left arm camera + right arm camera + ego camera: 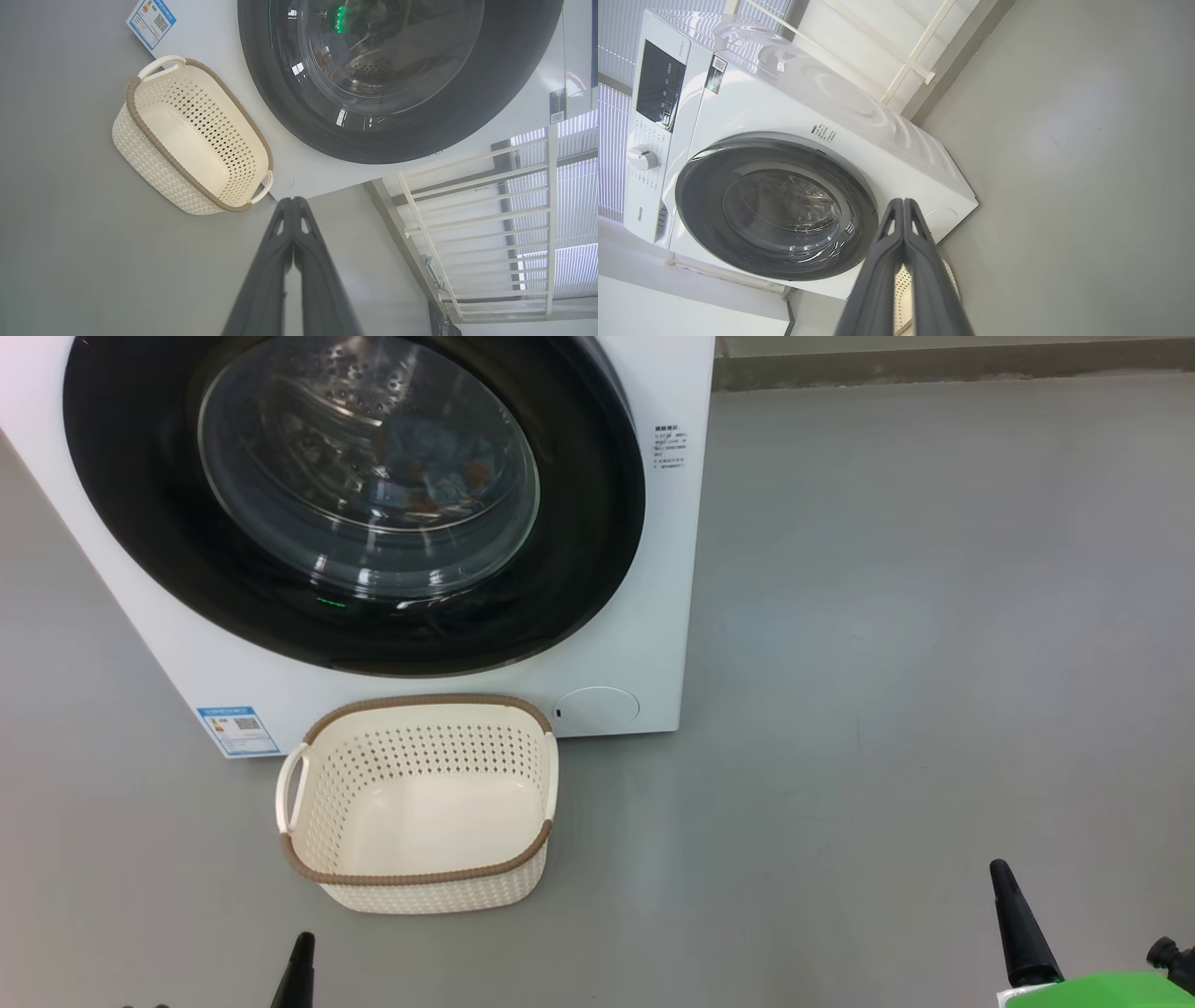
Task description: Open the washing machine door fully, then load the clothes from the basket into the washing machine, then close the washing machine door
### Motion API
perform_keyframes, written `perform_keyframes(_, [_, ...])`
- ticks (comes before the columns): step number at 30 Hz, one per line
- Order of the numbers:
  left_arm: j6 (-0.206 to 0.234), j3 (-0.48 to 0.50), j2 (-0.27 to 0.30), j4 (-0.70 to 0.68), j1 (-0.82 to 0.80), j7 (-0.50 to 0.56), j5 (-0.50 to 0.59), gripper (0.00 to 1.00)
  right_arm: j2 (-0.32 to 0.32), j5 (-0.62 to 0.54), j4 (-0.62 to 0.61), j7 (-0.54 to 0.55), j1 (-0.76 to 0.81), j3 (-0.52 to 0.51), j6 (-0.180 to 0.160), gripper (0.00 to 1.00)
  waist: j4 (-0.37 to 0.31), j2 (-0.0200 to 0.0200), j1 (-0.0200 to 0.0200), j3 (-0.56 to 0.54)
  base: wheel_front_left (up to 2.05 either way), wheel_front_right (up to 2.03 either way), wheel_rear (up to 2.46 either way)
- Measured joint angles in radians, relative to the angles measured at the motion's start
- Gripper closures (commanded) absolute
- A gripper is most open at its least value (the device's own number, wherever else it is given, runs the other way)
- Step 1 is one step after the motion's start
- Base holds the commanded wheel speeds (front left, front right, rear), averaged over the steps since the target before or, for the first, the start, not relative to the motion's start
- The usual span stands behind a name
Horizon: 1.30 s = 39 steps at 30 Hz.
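**A:** Where is the washing machine door sitting?

**B:** The washing machine door [597, 523] is lying flush against the front of the white washing machine [644, 672], taking up the upper left of the head view. Its glossy black ring is framing the bulging glass window.

**A:** And the clothes?

**B:** The clothes [439, 467] are showing through that glass, inside the steel drum: a light-blue patch with orange-brown marks. Reflections are blurring the rest.

**A:** What about the basket?

**B:** The basket [429, 894] is standing upright on the grey floor [887, 663], low and left of centre in the head view, just in front of the machine. I cannot tell whether it is touching. Its bare cream bottom is showing. It is sitting between the blue label sticker [238, 730] to its left and the round service flap [597, 707] to its right.

**A:** How are the grippers standing?

**B:** The left gripper [293, 201] is pressing its two dark fingers together at the tips, pinching nothing, and pointing at the floor just beside the basket's handle in its wrist view. The right gripper [903, 203] is likewise pressing its fingers tip to tip, gripping nothing. In the head view it is hanging at the lower right, well apart from the basket.
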Motion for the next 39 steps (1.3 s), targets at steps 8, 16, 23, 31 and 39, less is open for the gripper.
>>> perform_keyframes(8, [0.0,0.015,0.001,-0.002,-0.018,0.026,-0.078,1.0,-0.001,0.103,0.014,0.021,-0.013,0.001,0.0,1.0,-0.005,0.0,0.0,0.003,0.0,0.0,0.0])
perform_keyframes(16, [-0.009,0.032,0.001,-0.002,-0.033,0.049,-0.153,1.0,-0.002,0.191,0.024,0.047,-0.038,0.002,0.0,1.0,-0.011,0.0,0.0,0.005,0.0,0.0,0.0])
perform_keyframes(23, [-0.009,0.045,0.001,-0.003,-0.04,0.07,-0.219,1.0,-0.003,0.279,0.036,0.066,-0.051,0.002,-0.002,1.0,-0.016,0.0,0.0,0.008,0.0,0.0,0.0])
perform_keyframes(31, [-0.012,0.062,0.002,-0.006,-0.06,0.093,-0.294,1.0,-0.003,0.37,0.05,0.087,-0.07,0.003,-0.007,1.0,-0.021,0.0,0.0,0.011,0.0,0.0,0.0])
perform_keyframes(39, [-0.017,0.077,0.003,-0.008,-0.076,0.114,-0.375,1.0,-0.004,0.468,0.062,0.109,-0.081,0.004,-0.007,1.0,-0.026,0.0,0.0,0.013,0.0,0.0,0.0])
